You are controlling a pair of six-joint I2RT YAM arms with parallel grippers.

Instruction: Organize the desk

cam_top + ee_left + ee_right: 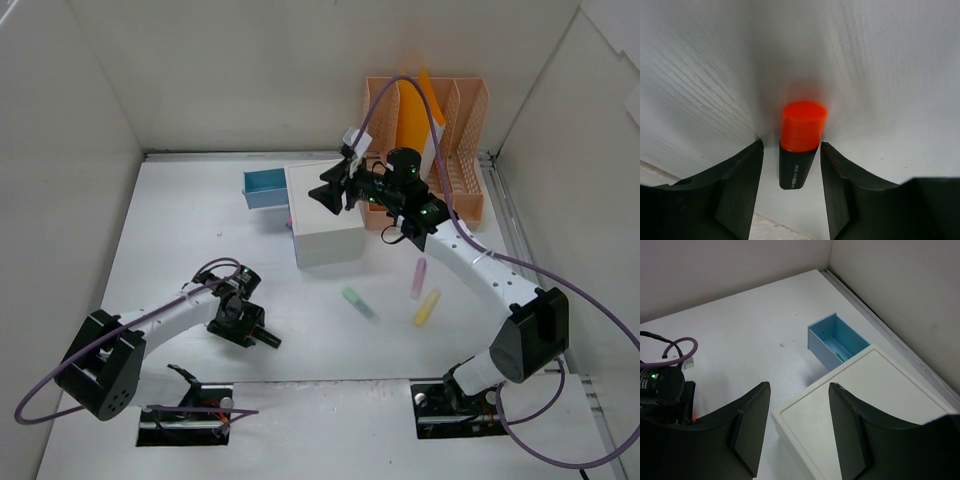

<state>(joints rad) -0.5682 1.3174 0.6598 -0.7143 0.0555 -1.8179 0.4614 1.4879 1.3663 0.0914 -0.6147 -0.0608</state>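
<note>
At lower left, left pincer [268,340] straddles the orange-capped marker [801,127], unclenched, to grasp it; right pincer [800,387] gapes empty over the white box [865,405].

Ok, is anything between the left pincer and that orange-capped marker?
Nothing visible does. The orange-capped marker lies on the desk right between the open jaws of the left pincer, with a bare gap on each side. Neither jaw touches it in the left wrist view.
</note>
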